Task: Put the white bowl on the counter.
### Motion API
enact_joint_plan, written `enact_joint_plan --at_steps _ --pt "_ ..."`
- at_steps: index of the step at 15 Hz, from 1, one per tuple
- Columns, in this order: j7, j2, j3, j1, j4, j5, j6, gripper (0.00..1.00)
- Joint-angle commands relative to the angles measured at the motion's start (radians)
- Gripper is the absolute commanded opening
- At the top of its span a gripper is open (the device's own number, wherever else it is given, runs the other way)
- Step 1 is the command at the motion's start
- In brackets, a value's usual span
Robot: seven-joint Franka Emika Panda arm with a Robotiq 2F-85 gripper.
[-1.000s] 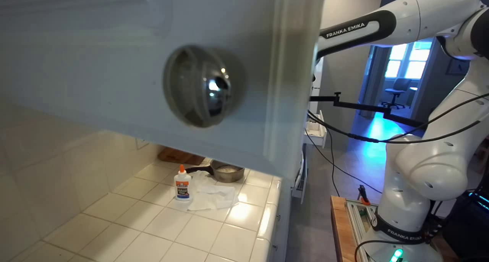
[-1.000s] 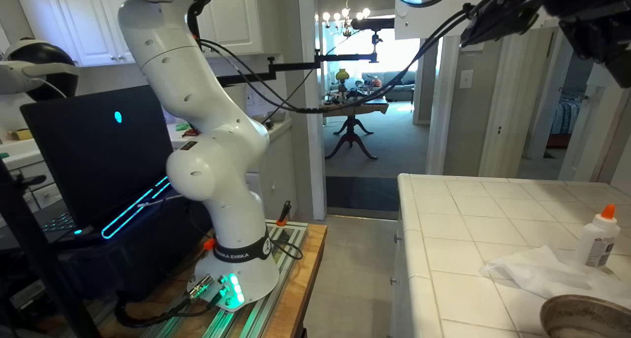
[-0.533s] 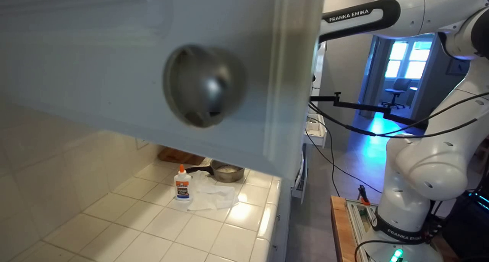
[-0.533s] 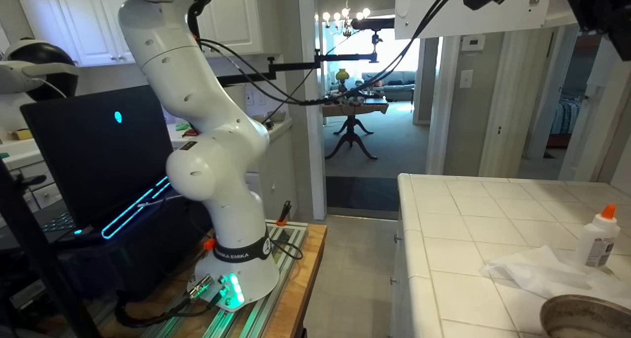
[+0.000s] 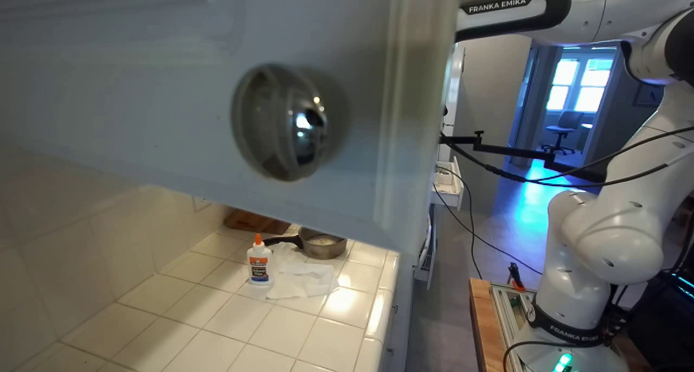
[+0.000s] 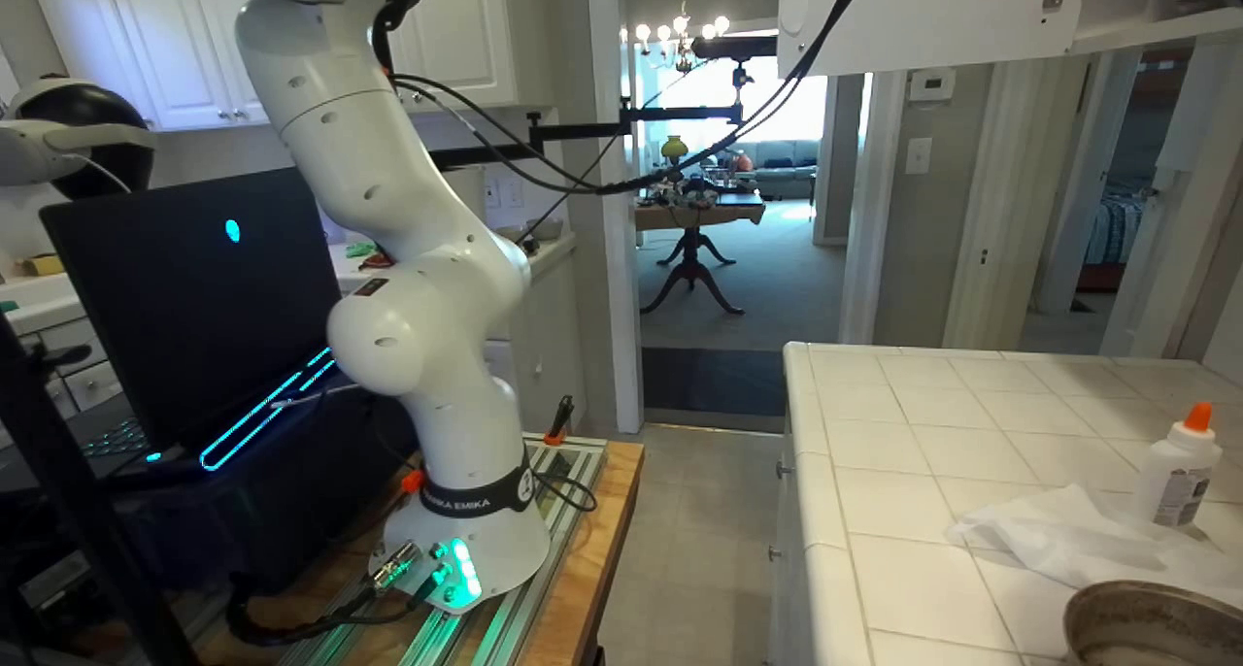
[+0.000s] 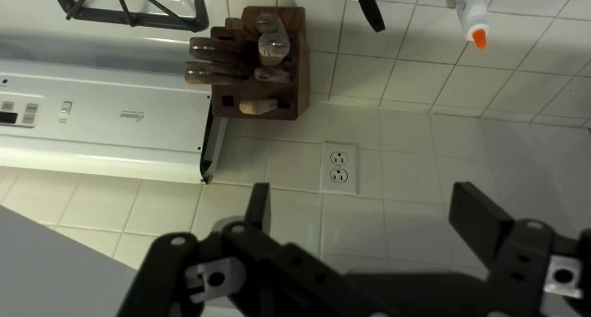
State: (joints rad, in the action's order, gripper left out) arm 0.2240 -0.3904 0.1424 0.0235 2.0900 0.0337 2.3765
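The white bowl does not show in any view. The counter [image 5: 233, 318], off-white square tiles with grey grout, runs below the cabinet in an exterior view; it also shows in an exterior view [image 6: 923, 472] and at the top of the wrist view [image 7: 364, 72], which appears upside down. My gripper [image 7: 364, 206] is open and empty, fingers wide apart before the tiled wall with an outlet. In an exterior view only a dark bit of it shows at the top right corner, high above the counter; elsewhere the cabinet door hides it.
An open cabinet door [image 5: 162, 101] with a round metal knob [image 5: 282, 122] stands over the counter. A glue bottle [image 5: 259, 263], white paper [image 5: 303, 280] and a dark pan [image 5: 324, 244] are on the counter. A knife block [image 7: 295, 86] stands by the stove [image 7: 106, 109].
The arm has risen; my gripper has moved up, almost out of the top right of an exterior view. The cables shifted with it. Objects on the counter have not moved.
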Motion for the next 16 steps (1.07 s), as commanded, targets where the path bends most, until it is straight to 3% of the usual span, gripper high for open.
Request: enact_joint_plan --at_steps 1,9,16 --pt "0.033 0.037 -0.002 0.0 -0.056 0.0 0.024 1.0" --pt "0.125 0.093 0.028 -0.057 -0.105 -0.132 0.082 1.0" --pt "0.062 0.042 -0.018 -0.062 -0.088 -0.14 0.001 1.0"
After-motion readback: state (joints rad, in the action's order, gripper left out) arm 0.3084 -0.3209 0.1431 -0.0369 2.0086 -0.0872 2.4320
